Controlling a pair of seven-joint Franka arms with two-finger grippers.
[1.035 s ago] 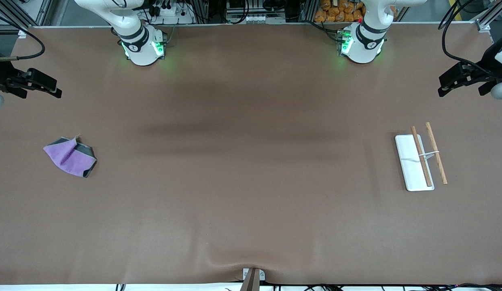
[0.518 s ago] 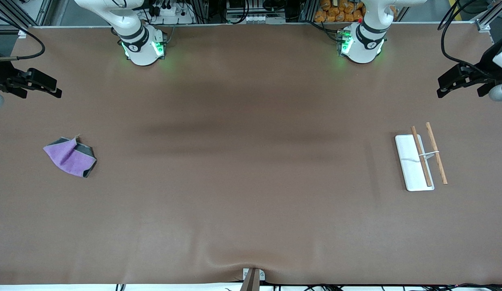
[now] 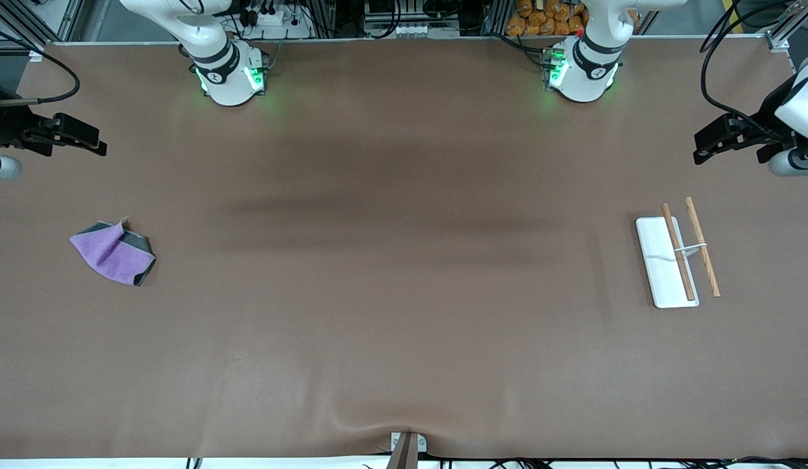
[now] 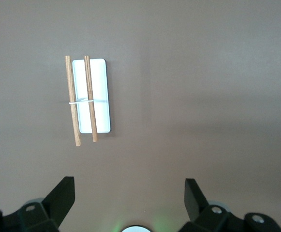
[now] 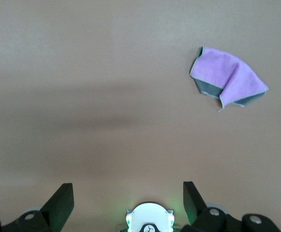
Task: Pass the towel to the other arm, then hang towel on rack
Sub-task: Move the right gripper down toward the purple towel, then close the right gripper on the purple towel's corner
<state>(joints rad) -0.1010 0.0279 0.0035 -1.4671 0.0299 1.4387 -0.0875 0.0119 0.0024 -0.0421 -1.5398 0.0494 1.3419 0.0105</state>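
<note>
The towel (image 3: 114, 253) lies crumpled on the brown table toward the right arm's end, purple side up with grey folds showing; it also shows in the right wrist view (image 5: 227, 79). The rack (image 3: 677, 253) stands toward the left arm's end, with a white base, two wooden rods and a wire bracket; the left wrist view (image 4: 88, 96) shows it too. My right gripper (image 3: 94, 142) hangs open and empty over the table's end, well apart from the towel; its jaws (image 5: 127, 195) are spread. My left gripper (image 3: 706, 146) hangs open and empty over the other end, apart from the rack, jaws (image 4: 129, 193) spread.
The two arm bases (image 3: 231, 75) (image 3: 579, 71) stand along the table's back edge with green lights on. A small camera mount (image 3: 407, 448) sits at the front edge, where the brown table cover (image 3: 404, 312) is slightly wrinkled.
Both grippers have shifted slightly inward from the table's ends. The towel and the rack have not moved.
</note>
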